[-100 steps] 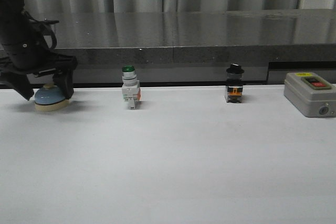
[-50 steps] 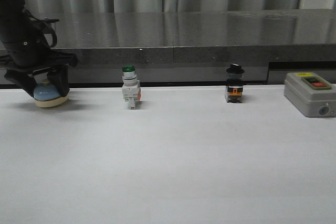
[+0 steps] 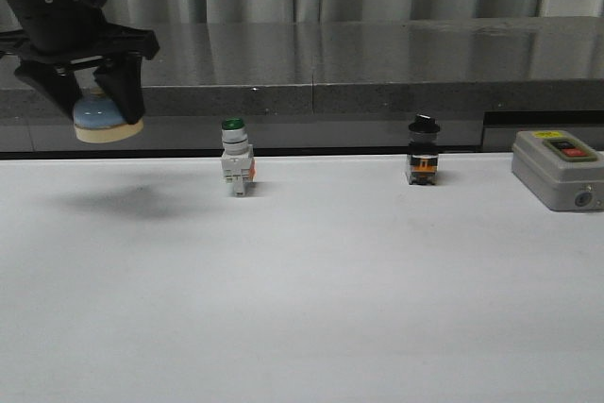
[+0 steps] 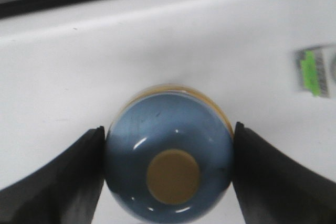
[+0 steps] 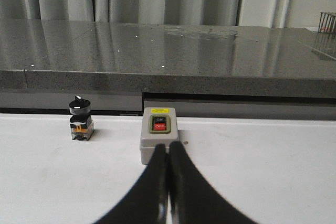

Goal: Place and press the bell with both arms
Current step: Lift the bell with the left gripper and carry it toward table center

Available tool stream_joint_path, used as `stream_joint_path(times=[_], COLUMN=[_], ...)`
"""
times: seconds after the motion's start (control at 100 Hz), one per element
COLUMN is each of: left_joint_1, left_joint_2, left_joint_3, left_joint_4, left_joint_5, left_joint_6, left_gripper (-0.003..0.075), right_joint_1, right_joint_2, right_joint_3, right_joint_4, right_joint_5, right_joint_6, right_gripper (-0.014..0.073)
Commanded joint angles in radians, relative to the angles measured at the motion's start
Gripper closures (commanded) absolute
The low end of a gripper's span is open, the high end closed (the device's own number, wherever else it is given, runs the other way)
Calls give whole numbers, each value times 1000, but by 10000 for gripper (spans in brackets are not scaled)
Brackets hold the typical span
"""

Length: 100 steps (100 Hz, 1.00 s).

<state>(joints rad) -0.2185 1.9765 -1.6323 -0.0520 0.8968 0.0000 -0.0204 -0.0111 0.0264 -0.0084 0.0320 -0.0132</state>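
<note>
The light-blue bell (image 3: 102,116) with its cream base hangs well above the white table at the far left, clamped in my left gripper (image 3: 94,101). The left wrist view looks down on its blue dome (image 4: 169,156) and cream push-button, with a dark finger pressed against each side of it and the gripper (image 4: 169,179) shut on it. My right gripper (image 5: 168,150) is shut and empty, high over the table just in front of the grey box. The right arm is out of the front view.
A green-capped white switch (image 3: 234,159) stands left of centre by the back of the table, a black-knobbed switch (image 3: 422,152) right of centre. The grey box with red and black buttons (image 3: 557,168) sits at the far right. A dark stone ledge (image 3: 359,63) runs behind.
My left gripper has closed on the bell and lifted it off the table, rising and shifting slightly right. The bell's shadow now lies apart on the table.
</note>
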Motion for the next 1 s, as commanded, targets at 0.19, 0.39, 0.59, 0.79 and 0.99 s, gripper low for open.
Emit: stream_joint_path(times=[0.19, 0.39, 0.59, 0.79, 0.99], left_joint_1=[-130, -274, -374, -436, -464], left_joint_2=[-180, -180, -141, -78, -32], left_joint_3=[158, 192, 192, 192, 192], left_joint_4=[-53, -56, -79, -95, -98], left_joint_5=[-131, -198, -204, -230, -228], left_joint_6=[-21, -21, -21, -21, -21], left_gripper=[409, 409, 409, 409, 407], right_joint_1=[-5, -5, -5, -5, -5], right_joint_2=[-14, -14, -14, -14, -14], right_joint_3=[-15, -15, -15, -15, -15], right_joint_4=[-3, -3, -3, -3, -3], right_joint_5=[-81, -81, -81, -81, -81], right_joint_6=[0, 0, 0, 0, 0], right_gripper=[654, 654, 654, 654, 654])
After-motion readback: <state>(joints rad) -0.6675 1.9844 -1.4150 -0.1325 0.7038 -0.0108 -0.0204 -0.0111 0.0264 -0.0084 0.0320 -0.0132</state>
